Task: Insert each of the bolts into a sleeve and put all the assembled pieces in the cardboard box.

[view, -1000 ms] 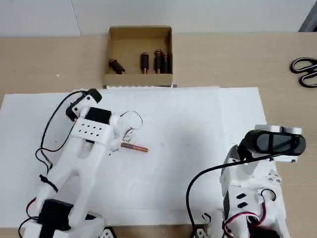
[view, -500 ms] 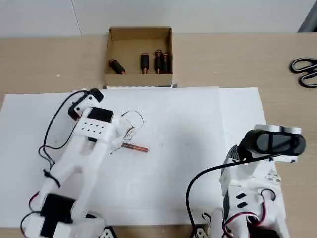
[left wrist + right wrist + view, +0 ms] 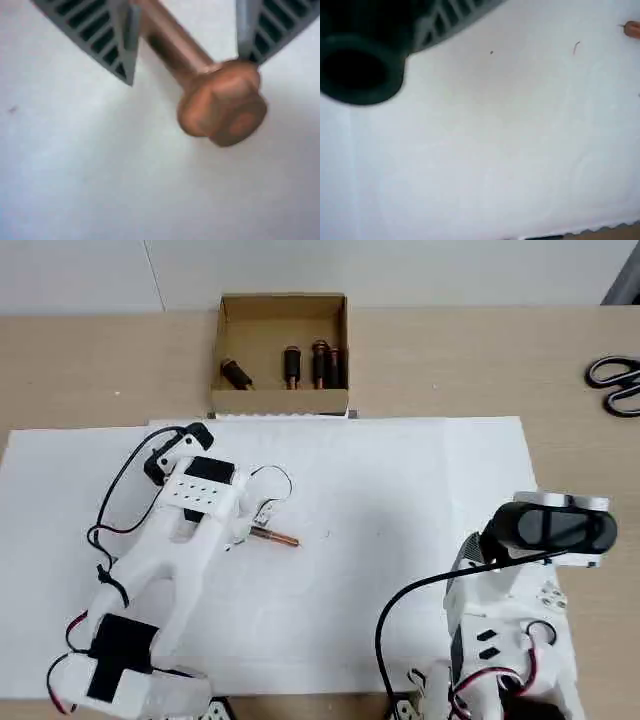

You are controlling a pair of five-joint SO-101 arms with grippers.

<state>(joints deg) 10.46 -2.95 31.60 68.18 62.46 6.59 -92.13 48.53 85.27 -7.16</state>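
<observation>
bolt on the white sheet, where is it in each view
high view: bolt on the white sheet, left of centre
left wrist view: bolt close up, between the left gripper fingers
right wrist view: likely the copper tip far off at the frame edge
shared landmark: the white sheet

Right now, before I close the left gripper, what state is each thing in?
Left gripper: open, fingers either side of the bolt's shaft.
Bolt: lying on the white paper, no sleeve on it.
Right gripper: shut on the sleeve.
Sleeve: held off the paper, bore empty.
Cardboard box: open on top, four assembled pieces inside.
</observation>
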